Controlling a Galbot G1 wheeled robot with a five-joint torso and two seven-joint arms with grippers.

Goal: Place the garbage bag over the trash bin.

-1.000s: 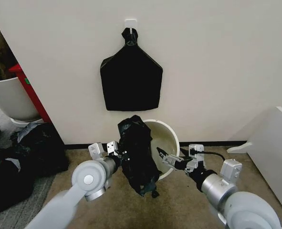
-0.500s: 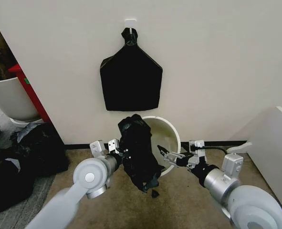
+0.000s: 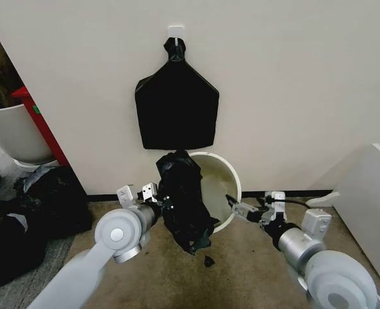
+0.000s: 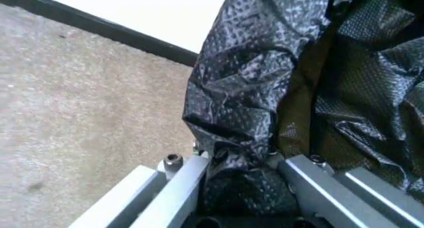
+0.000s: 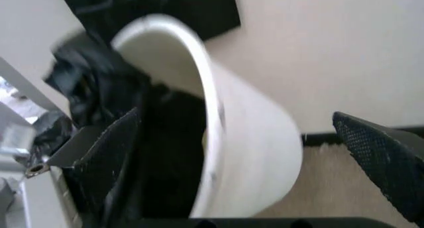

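Observation:
The garbage bag (image 3: 182, 205), glossy black and crumpled, hangs in front of the left part of the trash bin (image 3: 224, 182). My left gripper (image 3: 153, 196) is shut on the bag's left side. In the left wrist view the wrinkled film (image 4: 245, 118) is pinched between both metal fingers (image 4: 177, 188). The trash bin is a white bucket tilted against the wall, with its mouth facing me. My right gripper (image 3: 236, 206) is open at the bin's right rim. In the right wrist view one finger (image 5: 109, 161) sits inside the bin (image 5: 248, 143) and the other outside its wall.
A flat black bag (image 3: 177, 106) hangs from a wall hook above the bin. Bulky black sacks (image 3: 29, 215) lie at the left below a white planter pot (image 3: 13, 132). A white panel (image 3: 370, 206) stands at the right. A small black scrap (image 3: 209, 261) lies on the carpet.
My right gripper has moved right and toward the wall, to the bin's rim. The left gripper has raised the bag slightly. A black scrap now lies on the floor.

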